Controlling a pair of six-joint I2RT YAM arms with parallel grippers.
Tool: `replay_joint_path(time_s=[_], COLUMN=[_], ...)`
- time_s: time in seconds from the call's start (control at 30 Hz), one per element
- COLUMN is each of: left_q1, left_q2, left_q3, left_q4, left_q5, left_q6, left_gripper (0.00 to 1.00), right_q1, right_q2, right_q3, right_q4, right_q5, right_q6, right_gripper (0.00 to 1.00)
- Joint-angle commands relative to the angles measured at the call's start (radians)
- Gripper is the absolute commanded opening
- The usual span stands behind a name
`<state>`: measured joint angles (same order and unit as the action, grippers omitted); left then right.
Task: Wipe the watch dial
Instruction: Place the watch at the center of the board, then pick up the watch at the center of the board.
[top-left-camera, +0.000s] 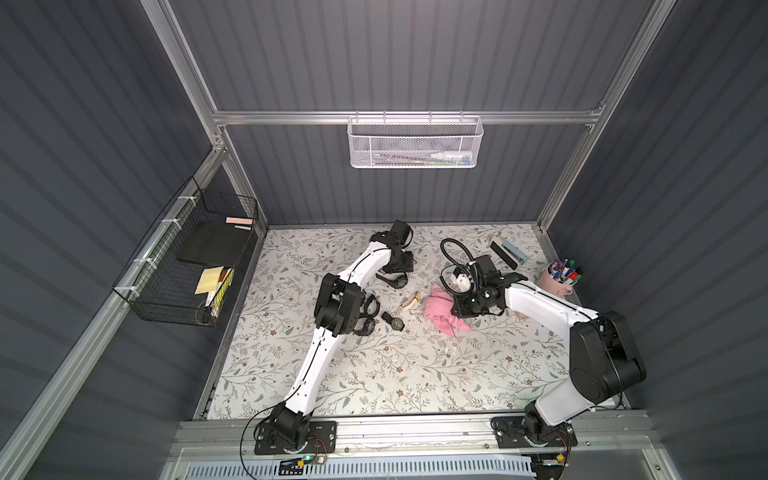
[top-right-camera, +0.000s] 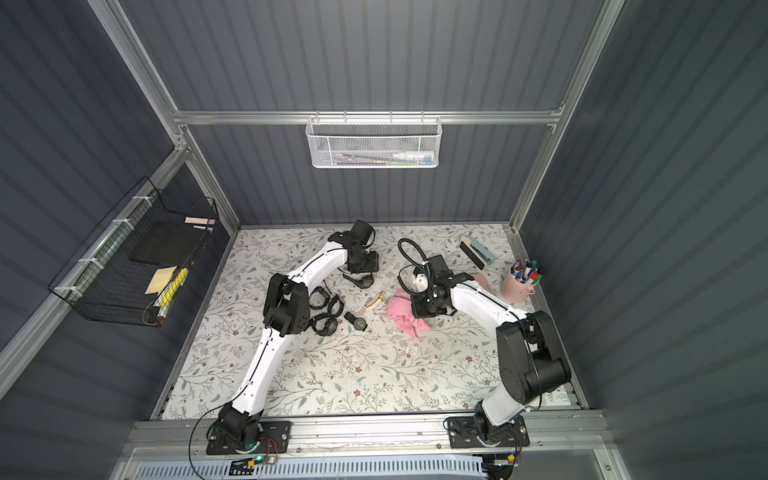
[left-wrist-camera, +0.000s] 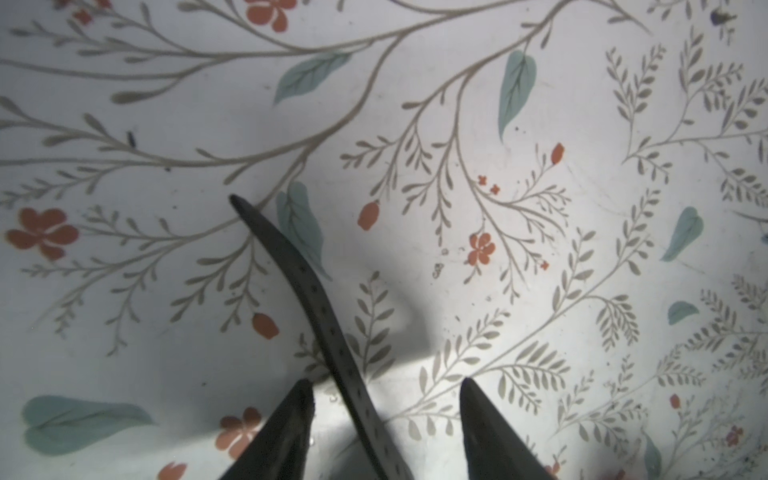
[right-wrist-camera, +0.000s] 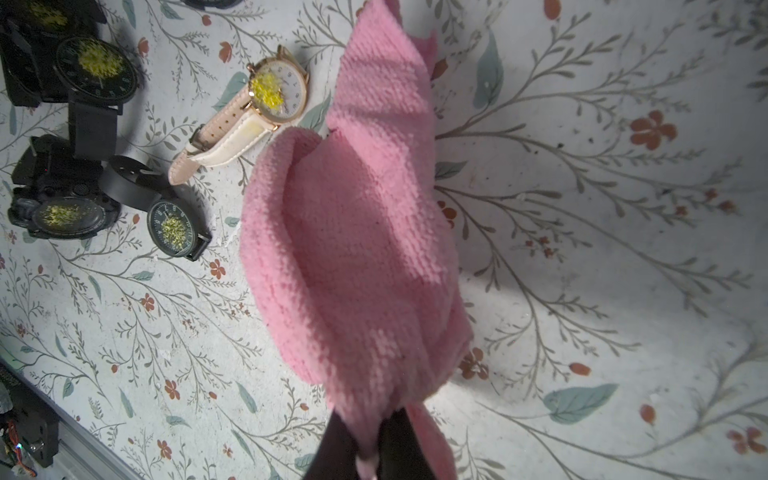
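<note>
A black watch (top-left-camera: 397, 281) lies at the table's middle back, directly below my left gripper (top-left-camera: 397, 272). In the left wrist view its perforated black strap (left-wrist-camera: 316, 299) runs between the fingers of the left gripper (left-wrist-camera: 385, 382), which stand apart and clear of it; the dial is out of that view. My right gripper (right-wrist-camera: 370, 424) is shut on a bunched pink cloth (right-wrist-camera: 353, 232), which hangs over the table right of centre (top-left-camera: 442, 309). Beside the cloth lies a beige watch (right-wrist-camera: 266, 99) with yellow specks on its dial.
Four more black watches, one small (right-wrist-camera: 174, 228) and three larger (right-wrist-camera: 66, 212) (top-left-camera: 372, 303), lie left of the cloth by the left arm's elbow. A pink cup of markers (top-left-camera: 559, 278) and a stapler (top-left-camera: 509, 251) stand at the back right. Wire baskets hang on the back wall (top-left-camera: 415, 143) and the left wall (top-left-camera: 187, 266).
</note>
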<state>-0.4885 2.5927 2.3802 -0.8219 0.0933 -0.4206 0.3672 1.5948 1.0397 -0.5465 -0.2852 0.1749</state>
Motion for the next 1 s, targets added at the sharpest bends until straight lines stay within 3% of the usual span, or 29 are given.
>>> replay_joint_path(time_s=[0.0,0.33,0.7,0.97], left_q1=[-0.016,-0.038,-0.042,-0.042], left_q2=[-0.015,-0.037,-0.070,-0.069], left_q3=[-0.020,-0.073,-0.137,-0.129], left_q4=[-0.051,-0.052,-0.040,-0.034], left_q5=[-0.023,-0.067,-0.024,0.028], left_q6=[0.041,0.040,0.029,0.003], left_gripper=[0.57,0.45,0.30,0.11], right_q1=[-0.002,-0.003,-0.004,-0.005], right_q2=[-0.004,-0.027,-0.041,-0.042], right_q3=[-0.013,-0.032,-0.043,-0.046], right_q4=[-0.009,-0.011,-0.014,-0.016], right_q5=[-0.009,-0.003,0.001,0.003], right_q6=[-0.005,-0.005,-0.003,-0.001], right_gripper=[0.13,0.12,0.13,0.12])
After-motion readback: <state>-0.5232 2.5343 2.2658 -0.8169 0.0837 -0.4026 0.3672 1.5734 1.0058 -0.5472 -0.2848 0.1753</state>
